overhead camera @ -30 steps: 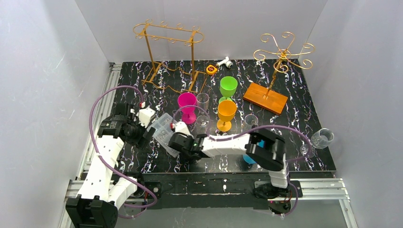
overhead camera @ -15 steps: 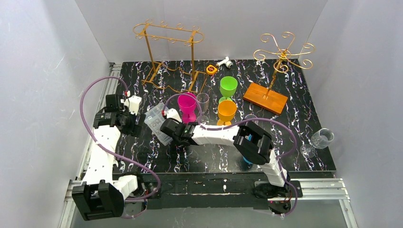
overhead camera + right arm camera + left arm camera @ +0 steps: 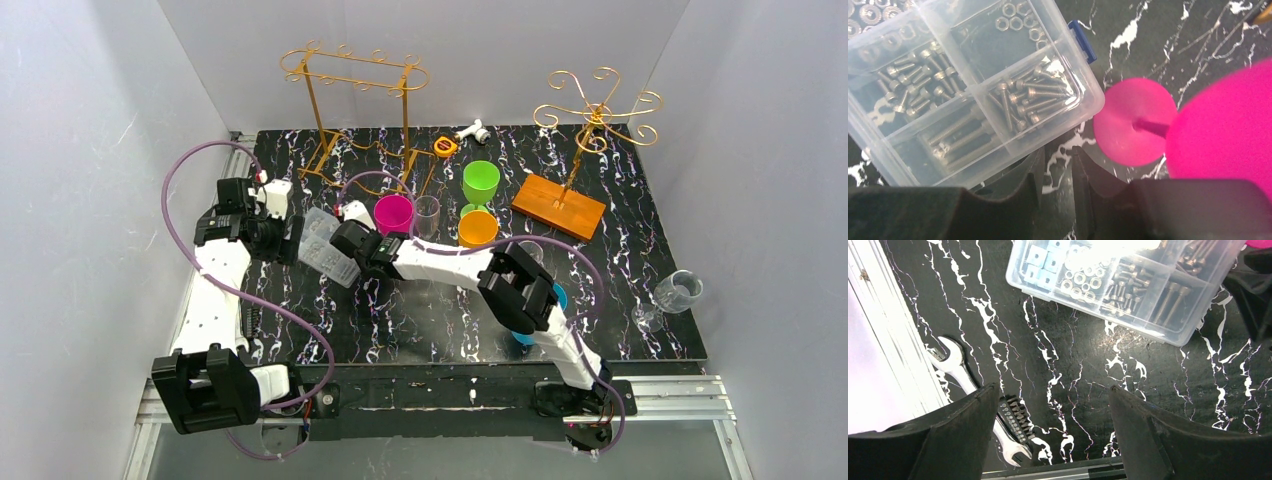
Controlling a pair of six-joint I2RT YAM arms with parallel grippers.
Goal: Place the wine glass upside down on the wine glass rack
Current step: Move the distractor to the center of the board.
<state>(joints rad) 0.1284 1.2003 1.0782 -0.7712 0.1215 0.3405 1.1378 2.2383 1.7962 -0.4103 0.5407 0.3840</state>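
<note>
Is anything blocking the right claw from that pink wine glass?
Nothing visible does. The pink wine glass stands just ahead of the right claw, only bare tabletop between. The clear screw box lies close alongside, near the glass's foot, but not between them.

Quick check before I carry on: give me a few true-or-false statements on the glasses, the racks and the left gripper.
1. The left gripper is open and holds nothing. True.
2. The pink glass hangs from a rack. False: it stands upright beside the box of screws.
3. Neither the left rack nor the right rack carries a glass. True.
4. The green glass lies on its side. False: it stands upright behind the orange glass.
</note>
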